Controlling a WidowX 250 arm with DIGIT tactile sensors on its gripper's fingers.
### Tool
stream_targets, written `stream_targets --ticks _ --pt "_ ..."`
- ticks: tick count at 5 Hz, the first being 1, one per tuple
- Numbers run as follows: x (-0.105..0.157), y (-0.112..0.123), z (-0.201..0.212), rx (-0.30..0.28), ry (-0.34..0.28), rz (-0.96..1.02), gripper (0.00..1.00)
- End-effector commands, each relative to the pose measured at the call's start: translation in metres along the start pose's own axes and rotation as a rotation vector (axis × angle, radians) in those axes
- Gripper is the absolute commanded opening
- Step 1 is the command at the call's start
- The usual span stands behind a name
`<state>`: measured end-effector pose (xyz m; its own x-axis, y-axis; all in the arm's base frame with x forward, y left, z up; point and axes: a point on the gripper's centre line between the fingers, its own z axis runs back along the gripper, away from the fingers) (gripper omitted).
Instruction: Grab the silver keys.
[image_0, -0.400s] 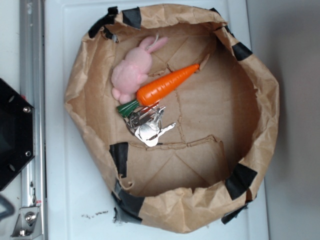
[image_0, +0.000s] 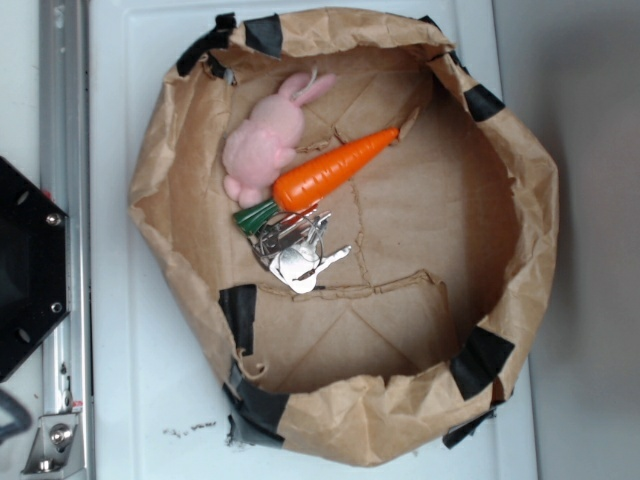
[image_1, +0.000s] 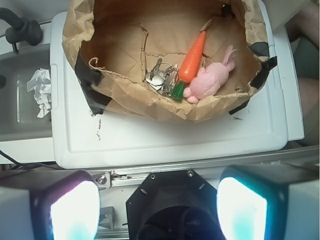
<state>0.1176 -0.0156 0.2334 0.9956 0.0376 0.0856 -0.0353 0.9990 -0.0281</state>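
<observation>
Silver keys in paper basket

Silver keys (image_0: 297, 255) lying on brown paper basket (image_0: 520, 200) floor, touching toy carrot (image_0: 325, 175) green top, near pink plush bunny (image_0: 262, 150). End effector (image_1: 159, 207) wide open, empty, well apart. No readable writing.

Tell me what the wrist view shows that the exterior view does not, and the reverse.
Only the wrist view shows the gripper, its two fingers spread apart in the foreground, well short of the bag, plus crumpled white paper in a grey sink at the left. Only the exterior view shows the bag's far rim with black tape and its whole floor from above. Both show the brown paper bag holding the silver keys, the orange carrot and the pink bunny, keys touching the carrot's green end.
</observation>
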Motion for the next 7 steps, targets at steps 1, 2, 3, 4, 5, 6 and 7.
stream_targets --ticks 1,2,3,4,5,6,7 --pt "0.065 -0.012 -0.030 0.130 -0.102 -0.203 1.00" --pt "0.086 -0.016 -0.050 0.151 -0.057 -0.389 1.00" --pt "0.106 -0.008 -0.060 0.123 -0.064 -0.516 1.00" --pt "0.123 -0.002 -0.075 0.107 -0.077 -0.661 1.00" --pt "0.136 0.007 -0.092 0.084 -0.089 -0.740 1.00" --pt "0.139 0.008 -0.104 0.058 -0.103 -0.797 1.00" --pt "0.139 0.004 -0.115 0.049 -0.104 -0.865 1.00"
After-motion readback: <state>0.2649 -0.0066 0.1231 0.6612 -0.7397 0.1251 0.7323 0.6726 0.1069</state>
